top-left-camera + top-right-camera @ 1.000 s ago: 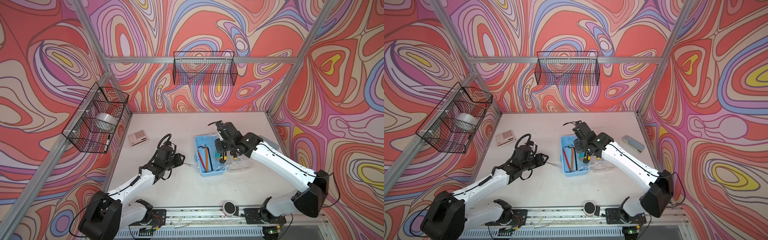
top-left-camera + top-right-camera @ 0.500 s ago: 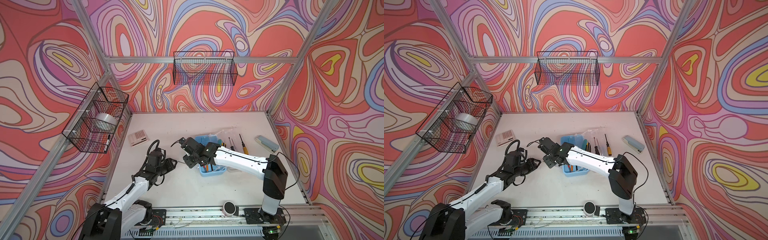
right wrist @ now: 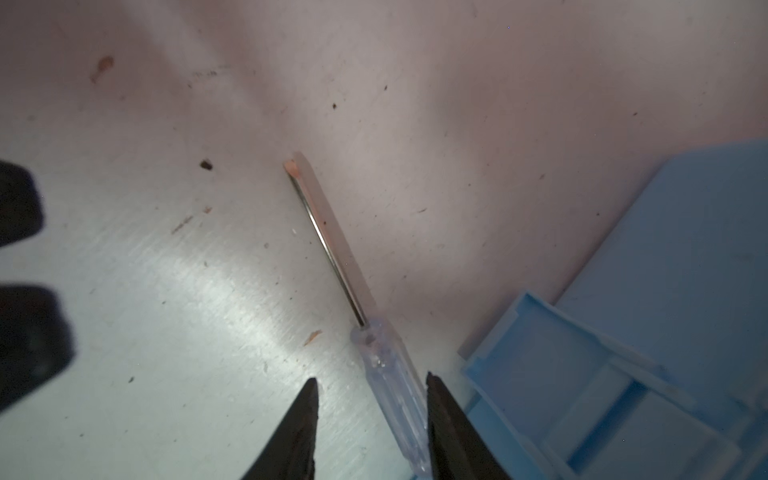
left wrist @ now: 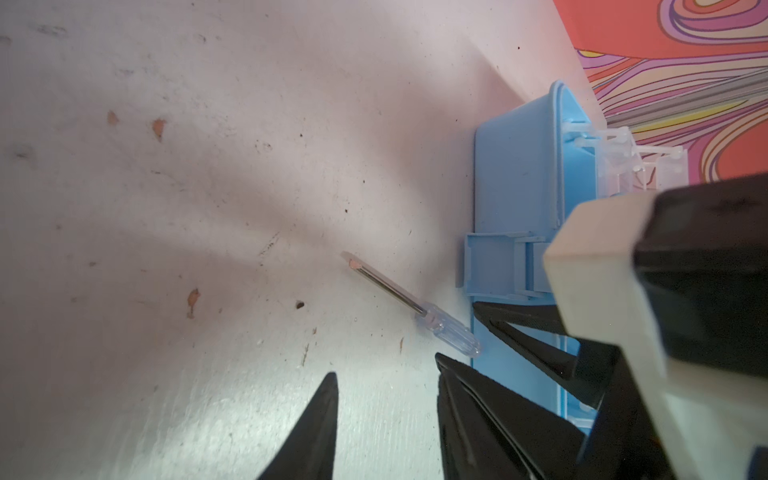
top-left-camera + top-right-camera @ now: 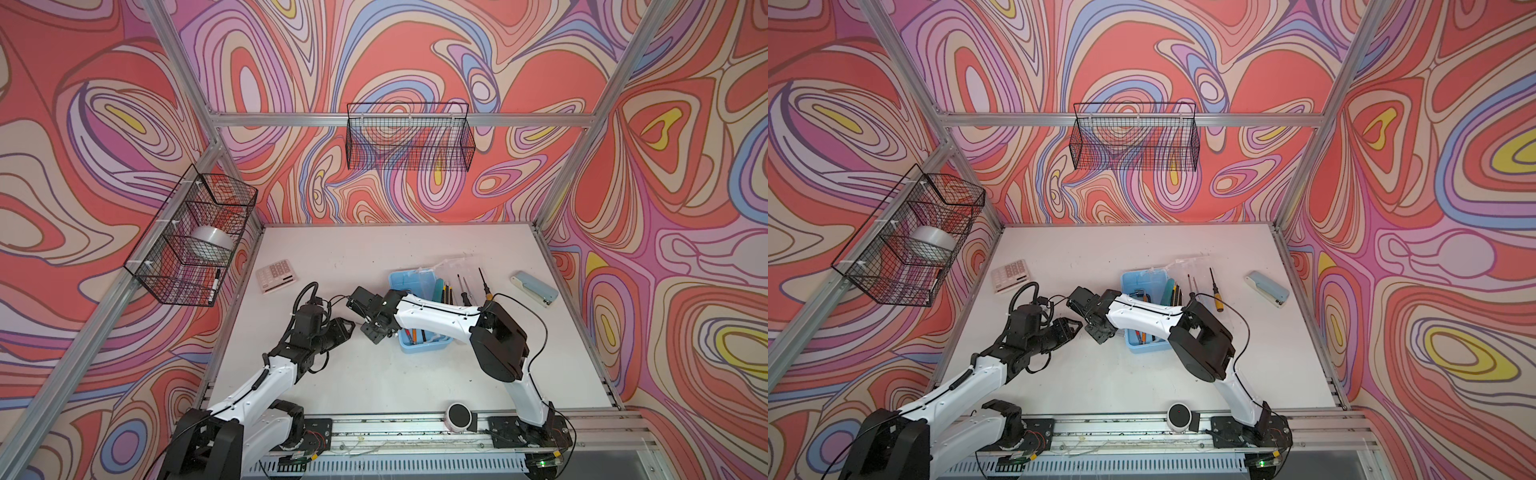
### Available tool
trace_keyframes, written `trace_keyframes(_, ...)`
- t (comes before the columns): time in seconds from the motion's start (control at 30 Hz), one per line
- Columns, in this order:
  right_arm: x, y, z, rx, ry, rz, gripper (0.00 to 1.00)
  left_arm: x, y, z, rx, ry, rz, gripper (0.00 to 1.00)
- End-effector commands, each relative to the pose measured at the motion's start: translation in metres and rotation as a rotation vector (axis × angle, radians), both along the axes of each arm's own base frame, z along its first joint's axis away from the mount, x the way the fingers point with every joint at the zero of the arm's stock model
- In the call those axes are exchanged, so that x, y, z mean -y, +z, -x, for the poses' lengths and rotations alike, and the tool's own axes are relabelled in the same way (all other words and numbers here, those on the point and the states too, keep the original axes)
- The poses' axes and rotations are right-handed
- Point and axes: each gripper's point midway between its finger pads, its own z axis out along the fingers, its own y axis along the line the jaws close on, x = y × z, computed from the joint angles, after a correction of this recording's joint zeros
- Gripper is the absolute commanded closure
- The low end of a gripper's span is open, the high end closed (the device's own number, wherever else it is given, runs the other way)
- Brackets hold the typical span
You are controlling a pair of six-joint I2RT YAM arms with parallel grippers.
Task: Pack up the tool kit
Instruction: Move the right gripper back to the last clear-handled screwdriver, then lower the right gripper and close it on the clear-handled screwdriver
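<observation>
Beside blue case (image 3: 685,291), right tool (image 3: 370,378) part-open, straddling clear screwdriver (image 3: 365,332)

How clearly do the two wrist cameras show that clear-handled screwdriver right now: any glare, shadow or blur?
Right wrist view: dim, a glare streak on the table beside the screwdriver, its clear handle faint; the left gripper a dark blur at the edge. Left wrist view: brighter, screwdriver sharp, soft shadows across the table, the right arm close and out of focus.
</observation>
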Motion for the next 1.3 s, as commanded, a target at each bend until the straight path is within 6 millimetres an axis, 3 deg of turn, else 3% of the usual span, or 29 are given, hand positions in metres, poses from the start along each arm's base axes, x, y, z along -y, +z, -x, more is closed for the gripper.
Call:
trace_keyframes(0.0, 0.005, -0.006, -0.007, -0.017, -0.003, 0.007, 0.57, -0.001, -0.003, -0.001, 0.005, -0.001, 0.004, 0.60)
trace_keyframes(0.37, 0.012, -0.025, -0.004, -0.072, -0.005, 0.024, 0.59, 0.000, -0.008, -0.001, -0.009, -0.001, 0.007, 0.60)
trace_keyframes(0.77, 0.015, -0.041, 0.001, -0.131, -0.025, 0.048, 0.71, -0.002, -0.012, 0.000, -0.014, 0.003, -0.002, 0.60)
trace_keyframes(1.0, 0.013, -0.043, 0.004, -0.164, -0.051, 0.041, 0.73, -0.002, -0.015, -0.001, -0.019, 0.002, -0.010, 0.61)
trace_keyframes(1.27, 0.022, -0.030, 0.012, -0.182, -0.087, 0.042, 0.72, -0.002, -0.015, -0.003, -0.018, -0.001, -0.014, 0.60)
